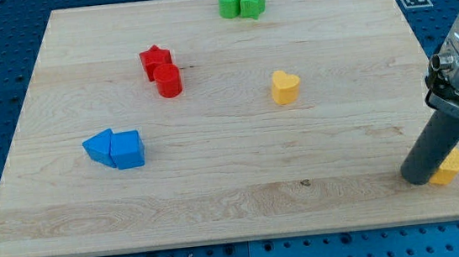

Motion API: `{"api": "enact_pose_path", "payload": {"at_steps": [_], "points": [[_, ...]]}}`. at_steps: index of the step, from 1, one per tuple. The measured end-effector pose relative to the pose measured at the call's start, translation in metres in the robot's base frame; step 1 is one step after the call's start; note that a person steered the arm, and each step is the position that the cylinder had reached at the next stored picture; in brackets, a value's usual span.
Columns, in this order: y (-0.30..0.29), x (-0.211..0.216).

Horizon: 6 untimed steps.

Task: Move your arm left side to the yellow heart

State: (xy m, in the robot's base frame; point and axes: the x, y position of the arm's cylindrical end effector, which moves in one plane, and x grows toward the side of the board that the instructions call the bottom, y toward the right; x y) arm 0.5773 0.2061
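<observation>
The yellow heart (284,86) lies right of the board's middle. My tip (418,179) rests on the board near the view's bottom right corner, far to the right of and below the heart. A second yellow block (448,166) sits right beside the tip on its right, partly hidden by the rod.
A red star (155,60) touches a red cylinder (168,81) at upper left of centre. Two blue blocks (115,148) sit together at the left. Two green blocks (241,2) sit at the top edge. The wooden board (236,195) lies on a blue pegboard.
</observation>
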Motion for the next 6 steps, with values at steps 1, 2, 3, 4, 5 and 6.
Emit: {"api": "enact_pose_path", "payload": {"at_steps": [1, 2, 3, 4, 5, 6], "points": [[-0.034, 0.0], [-0.079, -0.003], [-0.118, -0.024], [-0.153, -0.062], [-0.175, -0.107], [-0.181, -0.151]]}}
